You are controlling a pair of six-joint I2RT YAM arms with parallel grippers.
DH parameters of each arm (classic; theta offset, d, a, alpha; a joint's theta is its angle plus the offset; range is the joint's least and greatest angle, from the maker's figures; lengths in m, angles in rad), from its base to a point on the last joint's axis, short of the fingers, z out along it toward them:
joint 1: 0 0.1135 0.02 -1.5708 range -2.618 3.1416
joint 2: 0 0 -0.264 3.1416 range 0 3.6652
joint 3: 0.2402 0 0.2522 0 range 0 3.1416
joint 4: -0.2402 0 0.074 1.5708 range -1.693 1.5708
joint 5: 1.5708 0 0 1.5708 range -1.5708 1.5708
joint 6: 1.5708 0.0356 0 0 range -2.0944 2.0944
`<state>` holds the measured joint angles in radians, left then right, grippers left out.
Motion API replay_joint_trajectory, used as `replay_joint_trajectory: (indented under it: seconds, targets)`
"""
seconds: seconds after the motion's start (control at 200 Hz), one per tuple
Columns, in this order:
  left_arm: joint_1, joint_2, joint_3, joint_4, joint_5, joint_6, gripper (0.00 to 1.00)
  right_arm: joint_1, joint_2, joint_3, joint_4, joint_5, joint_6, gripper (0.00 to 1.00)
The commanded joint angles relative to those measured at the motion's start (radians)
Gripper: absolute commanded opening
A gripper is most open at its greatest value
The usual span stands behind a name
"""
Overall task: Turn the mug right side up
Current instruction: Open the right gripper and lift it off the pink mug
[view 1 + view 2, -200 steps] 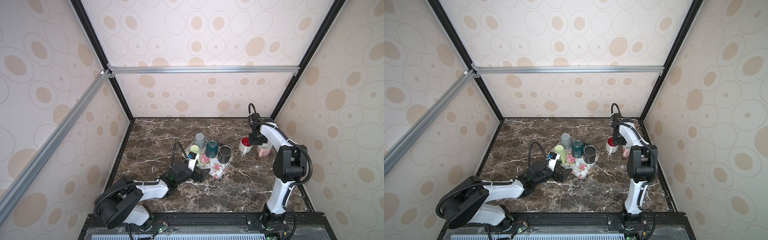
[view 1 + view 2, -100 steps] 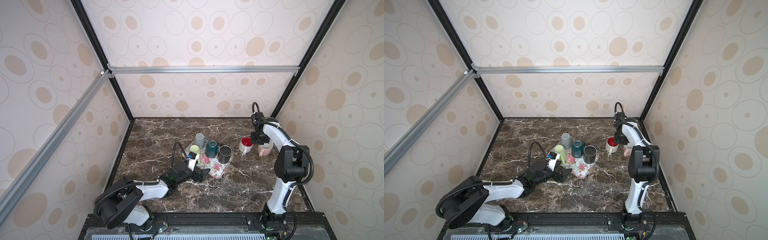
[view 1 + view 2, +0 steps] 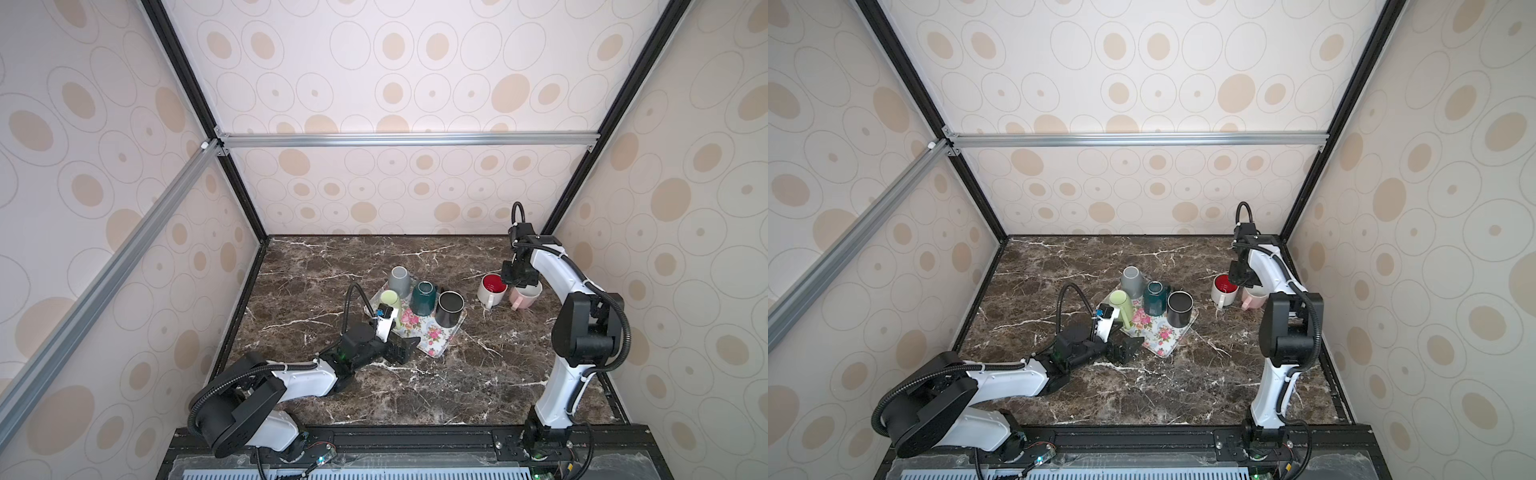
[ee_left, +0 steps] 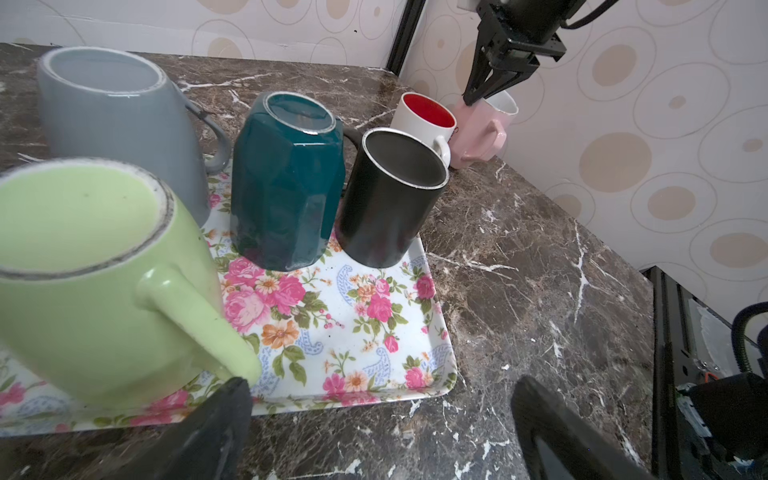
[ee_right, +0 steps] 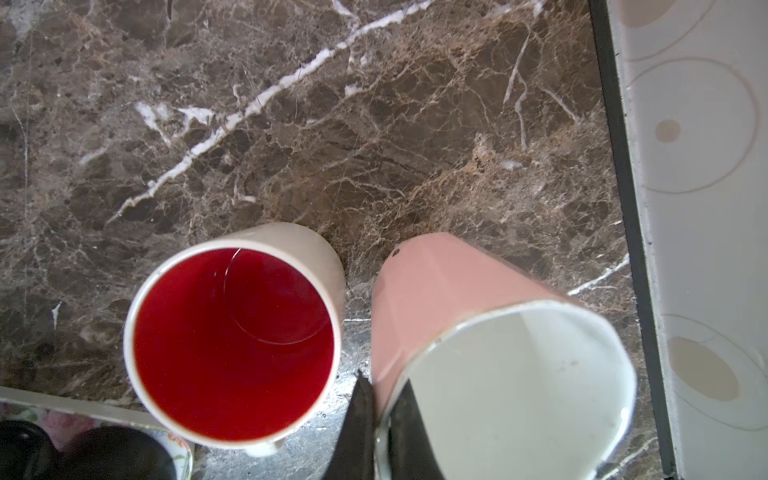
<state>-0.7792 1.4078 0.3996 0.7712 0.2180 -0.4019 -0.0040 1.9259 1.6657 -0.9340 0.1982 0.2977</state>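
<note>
The pink mug [image 5: 478, 332] stands mouth-up on the counter [image 5: 332, 124], its rim pinched by the right tool [image 5: 380, 432]. The pinch should be released gently and the tool lifted straight, clear of the adjacent red-lined mug [image 5: 232, 345]. The left tool [image 4: 380, 428] is spread wide, idle.

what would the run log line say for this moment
right gripper: shut on pink mug rim, mug upright | left gripper: open, empty, by tray | four mugs on tray upside down
</note>
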Motion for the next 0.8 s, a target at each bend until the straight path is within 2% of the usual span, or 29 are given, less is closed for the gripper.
replay_joint_trajectory:
  seconds: [0.0,0.03,0.045,0.19,0.465,0.65,0.795]
  targets:
    - [-0.007,-0.006,0.034,-0.006,-0.006,0.024,0.98,-0.010,-0.048,0.007,0.013,0.004,0.008,0.21]
    - [-0.006,-0.007,0.033,-0.007,-0.010,0.025,0.98,-0.010,-0.044,0.010,0.007,0.009,0.008,0.37]
    - [-0.007,-0.007,0.032,-0.007,-0.011,0.025,0.98,-0.010,-0.043,0.012,0.005,0.011,0.008,0.42]
    - [-0.006,-0.015,0.030,-0.008,-0.020,0.025,0.98,-0.012,-0.039,0.015,0.005,0.016,0.005,0.57]
    - [-0.006,-0.019,0.030,-0.012,-0.025,0.028,0.98,-0.013,-0.085,0.025,-0.017,0.024,0.018,0.62]
    - [-0.008,-0.025,0.028,-0.016,-0.032,0.015,0.98,-0.007,-0.194,0.026,-0.029,-0.010,0.028,0.67]
    - [-0.006,-0.030,0.027,-0.011,-0.036,0.008,0.98,-0.001,-0.320,-0.069,0.021,-0.099,0.038,0.68]
